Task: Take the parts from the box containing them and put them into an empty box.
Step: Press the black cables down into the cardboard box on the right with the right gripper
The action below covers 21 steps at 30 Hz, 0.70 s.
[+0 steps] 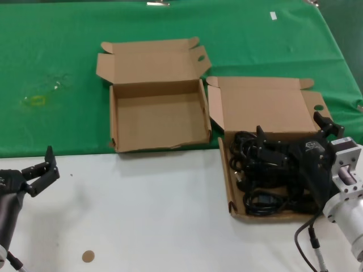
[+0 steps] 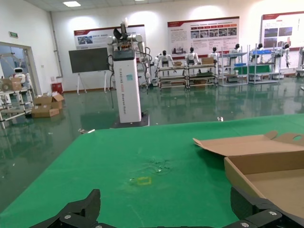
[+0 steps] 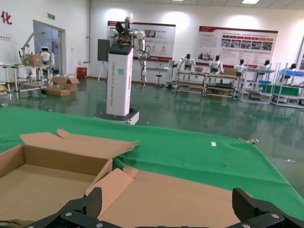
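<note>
Black parts [image 1: 266,175] fill the full box [image 1: 272,107] at the right; right hand [image 1: 292,136] hovers wide open, empty. Drop straight, pinch one piece, then cross to the empty box [image 1: 159,141].

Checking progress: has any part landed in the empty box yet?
No, the empty box shows only bare cardboard; the parts sit in the other box.
</note>
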Motion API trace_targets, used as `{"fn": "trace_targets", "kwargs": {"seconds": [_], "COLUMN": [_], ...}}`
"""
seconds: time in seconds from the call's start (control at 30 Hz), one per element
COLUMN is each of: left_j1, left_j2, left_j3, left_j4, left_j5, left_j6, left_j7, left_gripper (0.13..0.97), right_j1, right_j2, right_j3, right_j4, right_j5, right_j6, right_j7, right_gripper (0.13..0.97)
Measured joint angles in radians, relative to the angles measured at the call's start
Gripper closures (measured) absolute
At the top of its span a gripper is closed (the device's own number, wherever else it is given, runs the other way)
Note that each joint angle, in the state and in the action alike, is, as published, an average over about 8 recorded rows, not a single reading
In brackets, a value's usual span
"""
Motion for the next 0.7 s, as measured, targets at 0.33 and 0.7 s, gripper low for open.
{"fn": "trace_targets", "kwargs": {"seconds": [0.33,0.7], "left_j1": [0.000,0.000], "left_j2": [0.000,0.000], "left_j3": [0.000,0.000], "left_j4": [0.000,0.000], "left_j5": [0.000,0.000], "left_j6": [0.000,0.000], "left_j7": [0.000,0.000], "left_gripper": [0.208,0.323], "right_j1": [0.000,-0.008], "right_j2": [0.000,0.002], "right_j3": [0.000,0.001], "right_j4": [0.000,0.015], "right_j5": [0.000,-0.003], "right_j6": [0.000,-0.002], "right_j7": [0.000,-0.004], "right_gripper": [0.129,0.129]}}
